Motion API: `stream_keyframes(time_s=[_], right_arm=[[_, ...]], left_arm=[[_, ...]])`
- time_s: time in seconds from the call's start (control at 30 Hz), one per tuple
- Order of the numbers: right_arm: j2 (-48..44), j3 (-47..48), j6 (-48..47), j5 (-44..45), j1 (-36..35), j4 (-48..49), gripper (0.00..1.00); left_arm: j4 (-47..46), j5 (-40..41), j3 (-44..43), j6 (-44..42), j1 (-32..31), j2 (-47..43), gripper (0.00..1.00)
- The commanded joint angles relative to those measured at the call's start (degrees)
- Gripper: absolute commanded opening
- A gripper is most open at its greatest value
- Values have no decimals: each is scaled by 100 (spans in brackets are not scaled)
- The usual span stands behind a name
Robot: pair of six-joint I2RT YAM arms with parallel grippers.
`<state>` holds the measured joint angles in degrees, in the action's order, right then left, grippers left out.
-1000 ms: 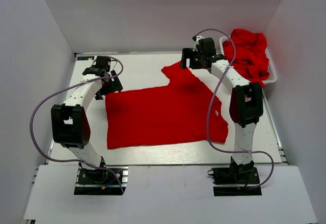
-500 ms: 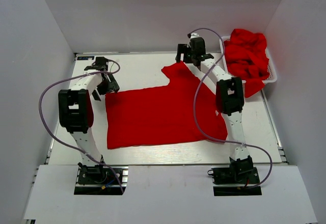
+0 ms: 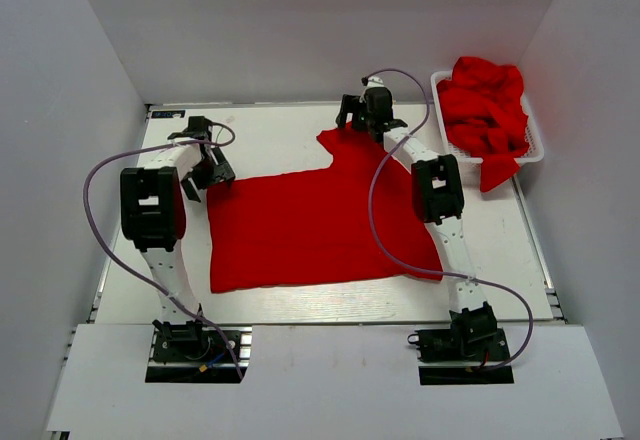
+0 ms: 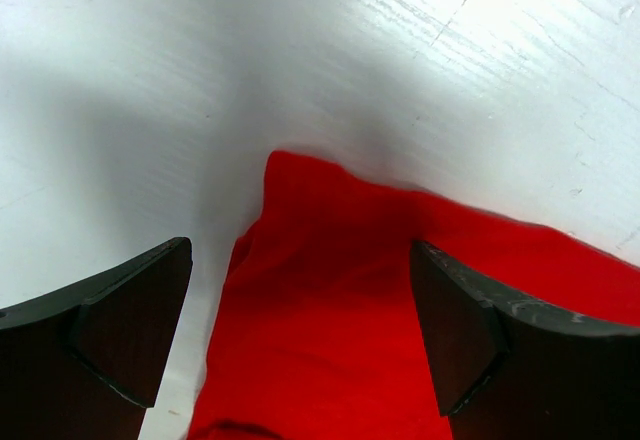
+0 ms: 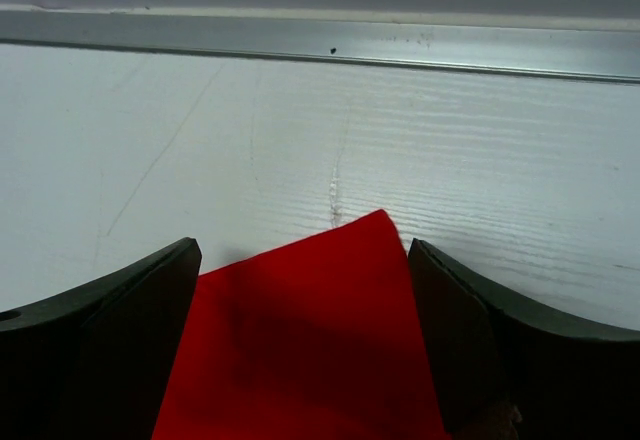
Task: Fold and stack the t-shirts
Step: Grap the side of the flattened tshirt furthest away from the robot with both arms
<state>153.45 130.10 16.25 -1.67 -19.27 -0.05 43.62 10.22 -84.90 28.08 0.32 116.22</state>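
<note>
**Reader:** Top view, centre: what lies on the table (image 3: 270,135)?

**Me:** One red t-shirt (image 3: 320,225), spread flat across the middle, between my two arms. A flap of it reaches toward the far edge. The other t-shirts (image 3: 488,105) are heaped in the white mesh basket (image 3: 535,152) at the table's far right corner. One fold hangs over the basket's near rim.

**Reader:** Left wrist view: where is the left arm?

**Me:** My left gripper (image 3: 205,180) stands at the far left corner of the spread shirt. Its two dark fingers (image 4: 120,330) are set wide apart, one on each side of that corner. The red cloth lies in the gap on the white table, and nothing is pinched.

**Reader:** Right wrist view?

**Me:** My right gripper (image 3: 352,120) is at the tip of the far flap. Here too the jaws stand wide and hold nothing. The red tip lies between them and points toward the metal rail (image 5: 320,45) that runs along the table's far edge.

**Reader:** Do the pads touch anything?

**Me:** I cannot tell from either wrist view whether the fingertips rest on the table or hang just above it.
</note>
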Motion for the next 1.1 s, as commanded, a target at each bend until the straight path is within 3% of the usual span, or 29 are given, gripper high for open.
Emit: stream_keyframes(time_s=[0.0, 0.17, 0.27, 0.3, 0.37, 0.57, 0.7, 0.9, 1.07], right_arm=[[45, 270, 229, -114, 11, 401, 90], [98, 226, 229, -167, -16, 392, 90], [54, 156, 212, -193, 2, 401, 85], [54, 138, 212, -193, 2, 401, 77], [45, 129, 212, -202, -7, 401, 71], [54, 138, 265, -149, 19, 401, 66], [80, 182, 256, -132, 2, 375, 54], [133, 402, 185, -9, -24, 14, 42], [186, 551, 116, 53, -7, -302, 32]], left_arm=[[-169, -134, -228, -39, 39, 49, 100], [-283, -240, -290, -39, 39, 252, 100], [-345, -362, -290, -39, 39, 374, 100], [-345, -363, -290, -39, 39, 453, 100], [-406, -415, -343, -39, 39, 515, 100], [-511, -521, -229, -92, 39, 516, 85], [-573, -521, -79, -144, 39, 515, 73], [-573, -521, -79, -144, 39, 515, 66], [-573, -582, -79, -144, 39, 515, 66]])
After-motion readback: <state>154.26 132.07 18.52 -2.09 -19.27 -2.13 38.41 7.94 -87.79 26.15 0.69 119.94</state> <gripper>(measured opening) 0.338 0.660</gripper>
